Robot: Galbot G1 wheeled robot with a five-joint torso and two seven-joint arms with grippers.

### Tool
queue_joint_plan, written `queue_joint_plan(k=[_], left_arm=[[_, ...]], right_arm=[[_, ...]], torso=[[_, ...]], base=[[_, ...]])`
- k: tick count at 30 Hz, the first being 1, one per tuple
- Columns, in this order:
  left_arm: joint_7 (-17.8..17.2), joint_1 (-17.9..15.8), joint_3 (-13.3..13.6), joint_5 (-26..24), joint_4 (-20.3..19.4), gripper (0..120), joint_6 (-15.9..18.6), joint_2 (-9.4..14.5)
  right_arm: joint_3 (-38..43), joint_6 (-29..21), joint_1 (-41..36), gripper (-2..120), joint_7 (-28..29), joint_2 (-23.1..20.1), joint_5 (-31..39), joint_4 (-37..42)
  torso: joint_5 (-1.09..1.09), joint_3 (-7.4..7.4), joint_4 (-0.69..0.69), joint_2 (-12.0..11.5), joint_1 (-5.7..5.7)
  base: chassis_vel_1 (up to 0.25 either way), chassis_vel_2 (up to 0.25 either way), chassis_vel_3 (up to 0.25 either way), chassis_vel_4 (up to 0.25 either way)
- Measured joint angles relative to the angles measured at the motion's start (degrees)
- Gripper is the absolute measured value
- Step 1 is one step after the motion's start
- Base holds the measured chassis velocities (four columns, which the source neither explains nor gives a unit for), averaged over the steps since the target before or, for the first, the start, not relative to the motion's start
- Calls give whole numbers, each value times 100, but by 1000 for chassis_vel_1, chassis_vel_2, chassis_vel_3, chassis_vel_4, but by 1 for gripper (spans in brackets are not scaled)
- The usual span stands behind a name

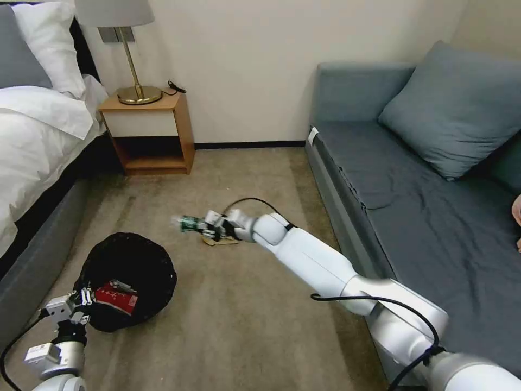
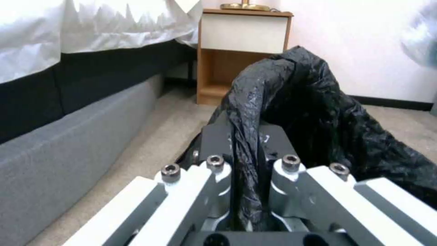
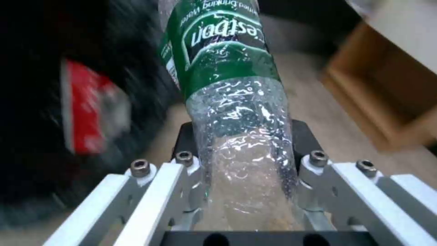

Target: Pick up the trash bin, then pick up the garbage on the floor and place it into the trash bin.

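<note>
- right claw (image 3: 245, 205) clenched on the clear bottle (image 3: 232, 102), carried toward the trash bin (image 1: 130, 271)
- left claw (image 2: 245, 177) pinches only the bin's thin liner; it might slip

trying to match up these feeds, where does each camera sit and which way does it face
Head view: high on the robot, facing down at the floor; both arms show, right gripper holding the bottle.
Left wrist view: behind the left gripper, clamped on the trash bin liner, facing the nightstand.
Right wrist view: behind the bottle, facing the bin.
Shared: bin, red snack bag.
</note>
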Motion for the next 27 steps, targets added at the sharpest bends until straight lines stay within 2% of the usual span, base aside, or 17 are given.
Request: queue_joint_plan(k=[8,15,27], left_arm=[[1,-24,13,-17,48,6,-5,9],[-1,-53,45,-28,42,6,-9,-47],[22,-15,84,-25,26,6,-63,-144]], right_arm=[[-611,-10,120,25,163,486,448,193],[-864,25,39,25,260,529,486,41],[-997,175,-337,25,302,517,282,-199]], torso=[[0,0,2,0,0],[1,0,-2,0,0],[2,0,0,0,0]], base=[[0,0,0,0],[0,0,0,0],[0,0,0,0]])
